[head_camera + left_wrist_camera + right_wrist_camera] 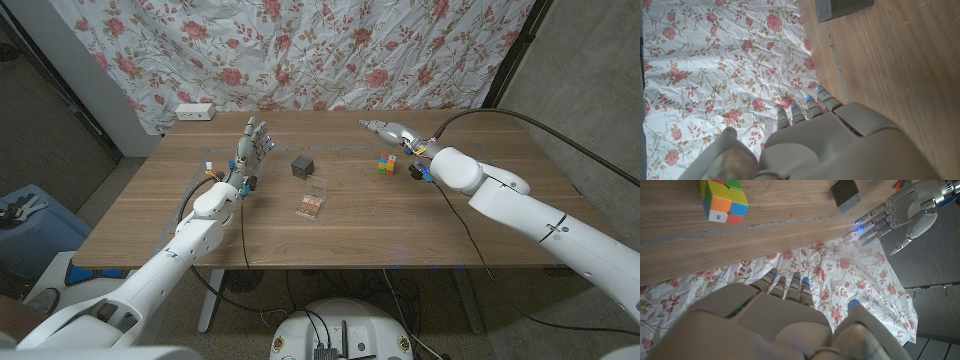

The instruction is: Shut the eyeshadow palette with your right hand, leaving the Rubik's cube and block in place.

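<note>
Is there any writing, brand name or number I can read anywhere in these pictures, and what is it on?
None can be read.
Rubik's cube: coloured squares, a small illegible logo on the white one.
Eyeshadow palette: too small to tell any label.
White power strip at the table's back: no legible marking.

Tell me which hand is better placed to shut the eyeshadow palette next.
Neither is clearly nearer. The open palette lies mid-table; the left hand is raised on its left side, and the right hand hovers beyond the Rubik's cube. The task names the right.
</note>
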Tool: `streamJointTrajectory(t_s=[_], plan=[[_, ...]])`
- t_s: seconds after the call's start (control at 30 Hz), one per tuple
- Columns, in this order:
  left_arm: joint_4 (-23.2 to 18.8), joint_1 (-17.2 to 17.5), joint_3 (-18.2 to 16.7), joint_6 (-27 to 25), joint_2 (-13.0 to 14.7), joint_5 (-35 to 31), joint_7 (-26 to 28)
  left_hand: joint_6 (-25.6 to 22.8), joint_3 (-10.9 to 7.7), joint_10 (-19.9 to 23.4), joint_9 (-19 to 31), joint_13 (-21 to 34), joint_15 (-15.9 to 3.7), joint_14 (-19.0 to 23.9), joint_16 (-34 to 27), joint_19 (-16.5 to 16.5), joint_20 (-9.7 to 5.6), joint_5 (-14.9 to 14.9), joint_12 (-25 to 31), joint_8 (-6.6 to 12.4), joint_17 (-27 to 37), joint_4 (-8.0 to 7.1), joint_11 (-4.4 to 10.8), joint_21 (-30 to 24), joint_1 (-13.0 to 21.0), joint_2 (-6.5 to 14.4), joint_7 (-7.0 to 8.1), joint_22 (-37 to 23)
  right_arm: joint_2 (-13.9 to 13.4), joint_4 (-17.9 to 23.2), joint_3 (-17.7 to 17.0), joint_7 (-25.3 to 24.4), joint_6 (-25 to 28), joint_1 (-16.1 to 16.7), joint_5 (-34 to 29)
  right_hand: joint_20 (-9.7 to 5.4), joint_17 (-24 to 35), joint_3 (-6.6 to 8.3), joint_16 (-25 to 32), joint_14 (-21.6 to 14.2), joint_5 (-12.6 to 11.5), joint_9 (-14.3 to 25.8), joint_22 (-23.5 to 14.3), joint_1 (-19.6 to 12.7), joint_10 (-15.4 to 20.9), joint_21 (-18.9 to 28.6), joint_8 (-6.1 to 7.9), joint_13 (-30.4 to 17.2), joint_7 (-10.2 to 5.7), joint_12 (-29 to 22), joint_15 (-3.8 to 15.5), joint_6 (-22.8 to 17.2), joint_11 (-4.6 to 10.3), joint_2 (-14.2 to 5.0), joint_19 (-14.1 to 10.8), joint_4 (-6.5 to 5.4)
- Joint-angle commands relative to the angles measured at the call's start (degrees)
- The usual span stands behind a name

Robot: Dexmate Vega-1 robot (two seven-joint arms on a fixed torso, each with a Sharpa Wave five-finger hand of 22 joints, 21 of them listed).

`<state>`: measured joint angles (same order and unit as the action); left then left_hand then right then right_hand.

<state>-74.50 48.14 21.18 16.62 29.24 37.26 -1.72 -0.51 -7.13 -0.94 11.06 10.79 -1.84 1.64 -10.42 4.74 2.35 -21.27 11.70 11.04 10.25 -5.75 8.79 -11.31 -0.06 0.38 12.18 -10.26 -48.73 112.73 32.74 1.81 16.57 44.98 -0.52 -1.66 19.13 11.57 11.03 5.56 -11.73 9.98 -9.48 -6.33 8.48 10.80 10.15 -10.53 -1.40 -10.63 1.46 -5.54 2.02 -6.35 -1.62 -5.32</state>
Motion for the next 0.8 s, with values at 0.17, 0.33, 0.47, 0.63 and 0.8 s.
streamJointTrajectory(t_s=[0.17, 0.33, 0.47, 0.63, 0.8], plan=[[0.03, 0.0, 0.02, 0.02, -0.02, -0.01, 0.0, 0.08, -0.43, 0.06, 0.24, 0.24, -1.34, 0.25, -0.35, 0.43, 0.01, -0.22, 0.31, 0.3, 0.29, -0.03, 0.53, -0.25, 0.34, 0.43, 0.4, -0.21, -0.18, 4.62, 4.67, 6.02, 4.33, -4.57, -3.76, -1.39, -0.07, 0.24, 0.29, 0.95, -0.31, 0.1, -0.13, 1.08, -0.99, -0.14, 0.03, -0.02, 0.61, 0.24, -0.49, 0.71, 0.09, -1.03, 0.79, -0.73], [0.07, -0.01, 0.02, 0.05, -0.04, -0.02, -0.01, 0.07, -0.43, 0.08, 0.24, 0.24, -1.33, 0.23, -0.34, 0.43, 0.02, -0.22, 0.31, 0.3, 0.29, -0.03, 0.45, -0.25, 0.34, 0.43, 0.4, -0.21, 0.61, 5.25, 6.58, 7.65, 5.66, -6.03, -5.69, -0.97, -0.2, 0.37, 0.36, 1.06, -0.48, 0.12, -0.12, 1.45, -0.82, -0.04, 0.36, 0.0, 0.96, 0.1, -0.72, 0.14, -0.09, -1.31, 0.58, -1.01], [0.08, -0.01, 0.03, 0.05, -0.04, -0.03, -0.02, 0.07, -0.43, 0.03, 0.24, 0.24, -1.36, 0.25, -0.35, 0.43, 0.06, -0.22, 0.29, 0.31, 0.29, -0.04, 0.57, -0.25, 0.33, 0.44, 0.4, -0.21, 1.32, 5.15, 7.59, 9.39, 6.23, -7.17, -6.04, -0.86, -0.35, 0.38, 0.48, 0.95, -0.58, 0.14, -0.12, 1.74, -0.15, 0.05, 0.48, -0.02, 1.14, -0.22, -1.01, -0.01, -0.53, -1.21, 0.32, -1.14], [0.08, -0.01, 0.03, 0.05, -0.04, -0.02, -0.02, 0.11, -0.43, 0.05, 0.24, 0.24, -1.32, 0.21, -0.34, 0.42, 0.04, -0.22, 0.3, 0.29, 0.29, -0.04, 0.53, -0.25, 0.34, 0.44, 0.4, -0.21, 2.15, 4.76, 9.14, 11.06, 6.6, -8.47, -7.31, -0.59, -0.64, 0.33, 0.93, -0.03, -0.71, 0.17, -0.11, 2.15, 1.41, 0.23, 0.86, -0.09, 1.8, -0.78, -1.35, -0.94, -1.38, -0.89, -0.29, -1.25], [0.08, -0.01, 0.02, 0.06, -0.04, -0.02, -0.02, 0.09, -0.43, 0.08, 0.24, 0.24, -1.31, 0.22, -0.34, 0.42, 0.09, -0.22, 0.31, 0.3, 0.29, -0.04, 0.52, -0.25, 0.34, 0.44, 0.4, -0.21, 3.2, 3.82, 10.62, 12.96, 6.82, -9.84, -8.01, -0.46, -0.78, 0.31, 1.12, -0.56, -0.75, 0.18, -0.11, 2.28, 1.52, 0.35, 0.9, -0.14, 1.97, -0.78, -1.5, -1.09, -1.57, -0.73, -0.73, -1.26]])
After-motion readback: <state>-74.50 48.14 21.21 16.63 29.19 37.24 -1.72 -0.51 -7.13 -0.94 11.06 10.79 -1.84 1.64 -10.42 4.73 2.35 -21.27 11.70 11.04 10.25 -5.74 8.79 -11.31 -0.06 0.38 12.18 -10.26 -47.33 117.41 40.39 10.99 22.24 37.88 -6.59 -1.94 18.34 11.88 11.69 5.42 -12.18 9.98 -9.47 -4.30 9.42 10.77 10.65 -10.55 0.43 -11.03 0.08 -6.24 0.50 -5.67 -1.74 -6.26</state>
